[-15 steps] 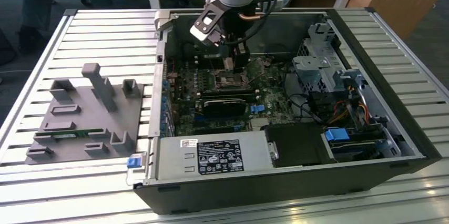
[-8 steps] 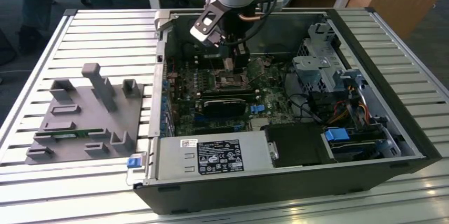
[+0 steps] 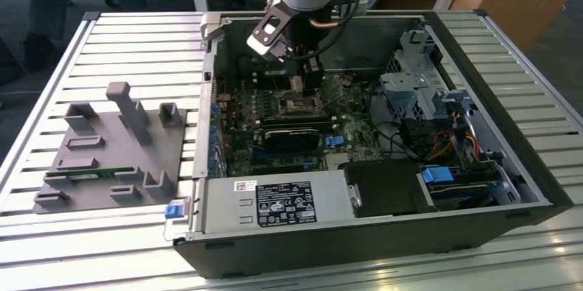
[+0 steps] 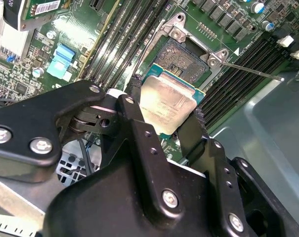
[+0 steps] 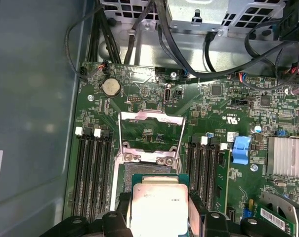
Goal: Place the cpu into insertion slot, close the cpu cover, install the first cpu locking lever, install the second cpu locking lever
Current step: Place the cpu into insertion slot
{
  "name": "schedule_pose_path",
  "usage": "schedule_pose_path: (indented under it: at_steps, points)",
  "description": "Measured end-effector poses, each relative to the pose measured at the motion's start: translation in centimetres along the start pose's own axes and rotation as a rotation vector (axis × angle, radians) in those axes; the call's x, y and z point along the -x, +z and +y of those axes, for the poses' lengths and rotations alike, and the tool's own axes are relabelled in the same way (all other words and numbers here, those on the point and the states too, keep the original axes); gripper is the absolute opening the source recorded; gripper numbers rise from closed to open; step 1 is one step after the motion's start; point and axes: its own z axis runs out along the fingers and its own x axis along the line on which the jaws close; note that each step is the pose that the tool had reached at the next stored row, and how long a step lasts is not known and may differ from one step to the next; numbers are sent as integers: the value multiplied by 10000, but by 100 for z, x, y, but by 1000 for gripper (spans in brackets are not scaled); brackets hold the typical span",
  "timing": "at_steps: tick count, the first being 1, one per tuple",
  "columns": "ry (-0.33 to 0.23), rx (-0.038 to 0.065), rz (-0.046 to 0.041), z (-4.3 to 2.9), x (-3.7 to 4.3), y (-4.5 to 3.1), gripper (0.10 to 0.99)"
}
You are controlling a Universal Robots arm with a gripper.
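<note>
On the exterior view's left, a grey part holder [image 3: 119, 147] is lying on the slatted table [image 3: 54, 250], well apart from the work. Toward the middle, inside the open computer case [image 3: 364, 246], the gripper [image 3: 308, 76] is being held low over the motherboard [image 3: 273, 110]. In both wrist views the cpu [image 5: 156, 207] is being gripped by two opposite edges between the black fingers [image 4: 137, 123], which are closed on it only as wide as the chip itself; its silver-grey top is facing up. The cpu is being held just above the insertion slot [image 4: 181, 59] and partly over it, and it is judged as not yet seated. The cpu cover [image 5: 149, 116] is standing swung up, away from the slot, so the way down seems free. The step in hand is judged to be the placing of the cpu. To do it well, the edges of the chip should be made parallel with the silvery rim of the slot, and the chip should be kept flat while it is being lowered. No pressing should be needed, because a skewed or forced chip could damage the fine contacts. Toward the exterior view's right, the cables [image 3: 401, 130] and the drive cage [image 3: 410, 86] are lying apart from the arm.
</note>
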Motion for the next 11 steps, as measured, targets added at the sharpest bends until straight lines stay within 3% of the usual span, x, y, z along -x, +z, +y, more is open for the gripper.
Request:
schedule_pose_path:
  at_steps: [11]
  points:
    - [0, 0, 0, -4, 1, 45, 541]
